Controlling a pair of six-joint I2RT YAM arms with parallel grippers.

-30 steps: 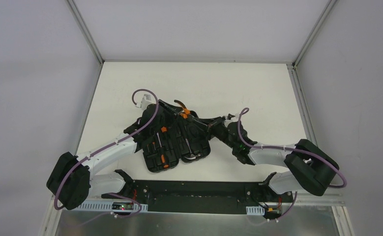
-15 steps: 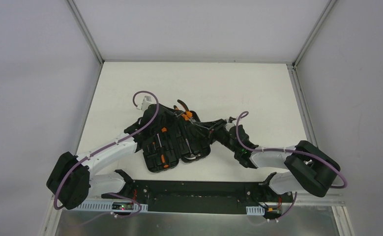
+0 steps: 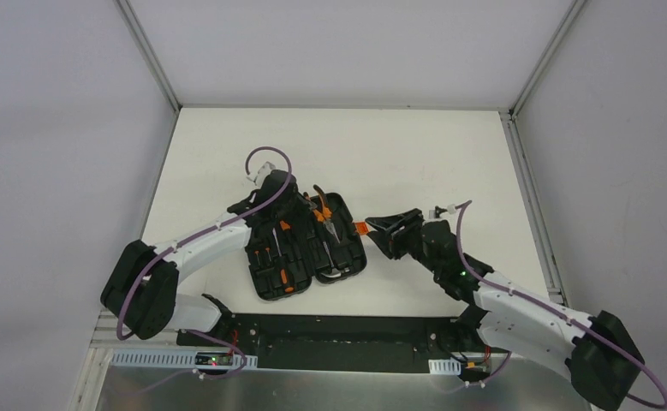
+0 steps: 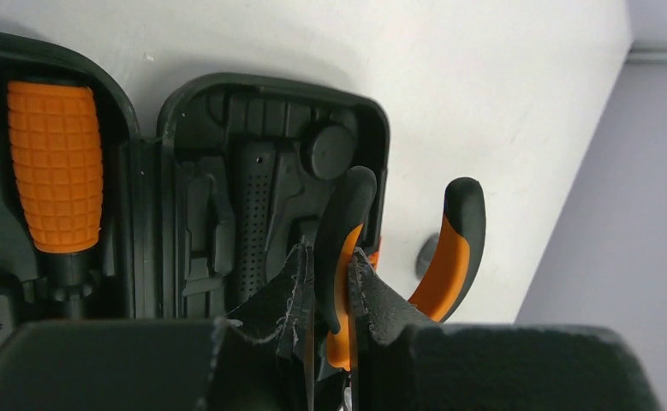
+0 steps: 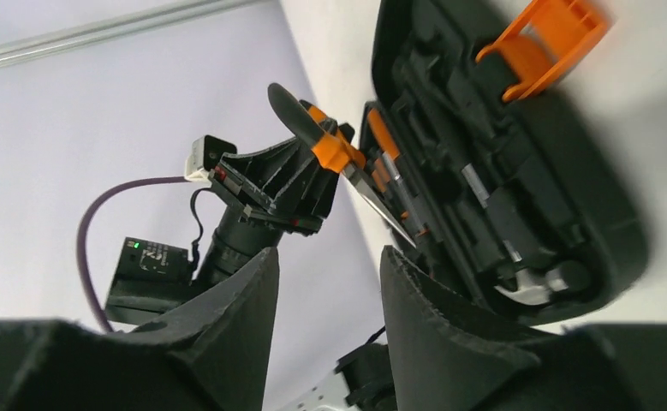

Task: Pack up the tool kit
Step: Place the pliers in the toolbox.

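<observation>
The black tool case (image 3: 338, 257) lies open on the white table, its orange latch (image 3: 360, 228) on the right edge. Orange-handled tools sit in its left half (image 3: 283, 257). My left gripper (image 3: 300, 205) is shut on one handle of the orange-and-black pliers (image 4: 347, 257) and holds them over the case's right half (image 4: 253, 163); the pliers also show in the top view (image 3: 323, 204). An orange screwdriver handle (image 4: 54, 167) lies in the left half. My right gripper (image 3: 381, 229) is open and empty, just right of the latch (image 5: 544, 43).
The table (image 3: 449, 163) is walled by grey panels at left, right and back. A black base rail (image 3: 338, 330) runs along the near edge between the arm bases.
My right gripper has drawn back to the right off the case and stands open. My left gripper has moved down with the pliers. The case's right half now lies flat.
</observation>
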